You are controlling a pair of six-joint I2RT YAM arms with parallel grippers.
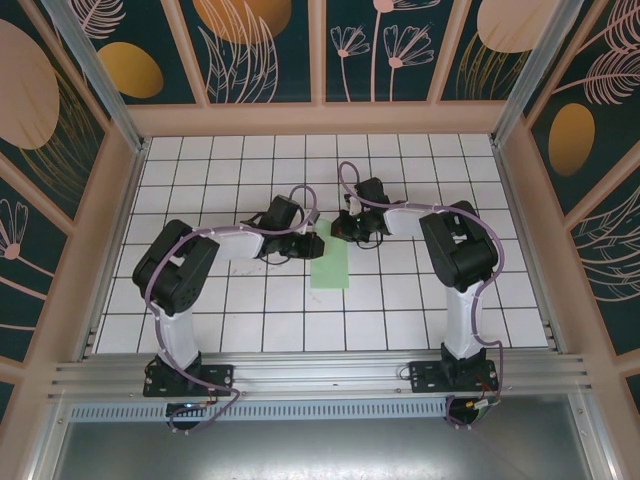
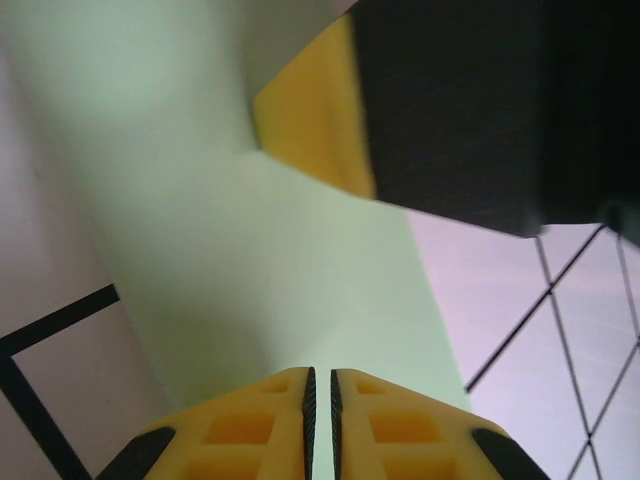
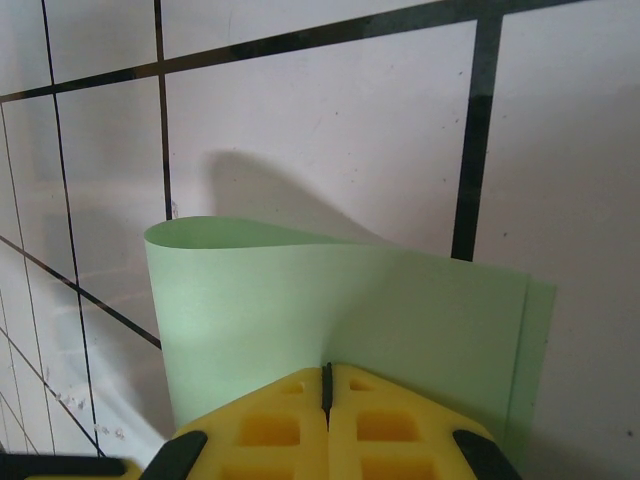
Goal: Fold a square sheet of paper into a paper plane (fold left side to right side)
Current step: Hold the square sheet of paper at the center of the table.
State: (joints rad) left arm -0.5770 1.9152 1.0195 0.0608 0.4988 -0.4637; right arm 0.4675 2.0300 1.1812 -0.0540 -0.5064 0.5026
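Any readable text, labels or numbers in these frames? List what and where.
None readable.
The square sheet of paper: plain, unmarked.
The table: black grid lines only.
The wall panels: plant motifs, no lettering.

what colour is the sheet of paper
The sheet of paper is plain pale mint green, clearest in the right wrist view.

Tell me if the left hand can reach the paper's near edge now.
Probably yes: bare tiles flank the near edge of the paper, though the left hand is above its far end.
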